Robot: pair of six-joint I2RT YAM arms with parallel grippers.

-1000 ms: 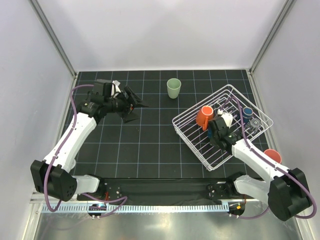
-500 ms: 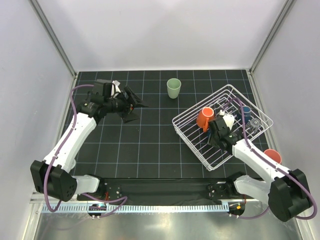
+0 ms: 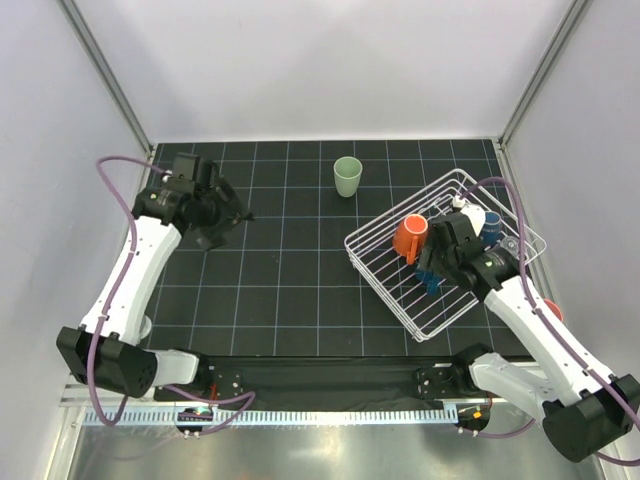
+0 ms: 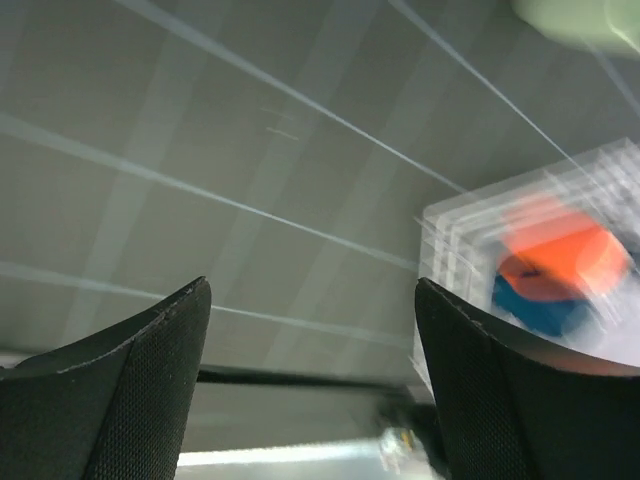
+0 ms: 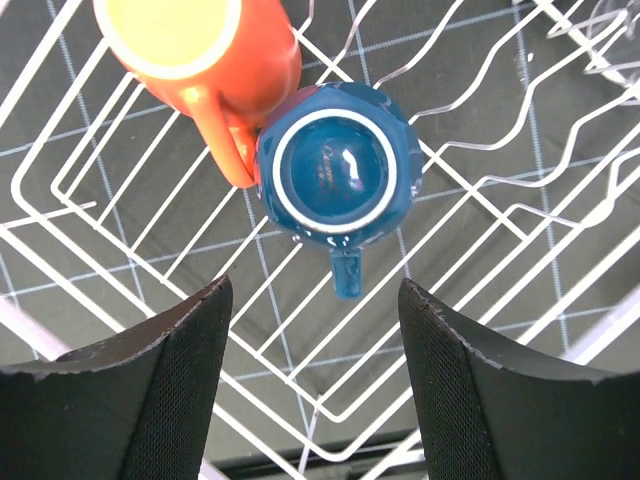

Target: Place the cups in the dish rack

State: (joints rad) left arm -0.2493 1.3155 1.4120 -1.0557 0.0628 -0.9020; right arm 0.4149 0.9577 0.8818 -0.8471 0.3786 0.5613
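The white wire dish rack [image 3: 400, 207] stands at the right of the black grid mat. In it an orange mug [image 3: 408, 237] stands bottom-up, and a blue mug [image 3: 431, 283] stands bottom-up against it. A second blue cup [image 3: 492, 225] and a clear glass [image 3: 512, 245] sit at the rack's far end. A pale green tumbler [image 3: 347, 176] stands upright on the mat behind the rack. My right gripper [image 3: 437, 268] hovers open and empty above the blue mug [image 5: 335, 175] and the orange mug [image 5: 200, 50]. My left gripper [image 3: 213, 232] is open and empty at the far left.
The left wrist view is blurred; it shows the mat, the rack [image 4: 470, 260] with orange and blue inside, and a green smear [image 4: 580, 20] at the top. Rack wires [image 5: 75, 208] and prongs fill the right wrist view. The enclosure's walls close in both sides.
My left arm has swung back to the left and its gripper has turned downward. My right gripper has risen above the rack, and the bottom-up blue mug now shows below it.
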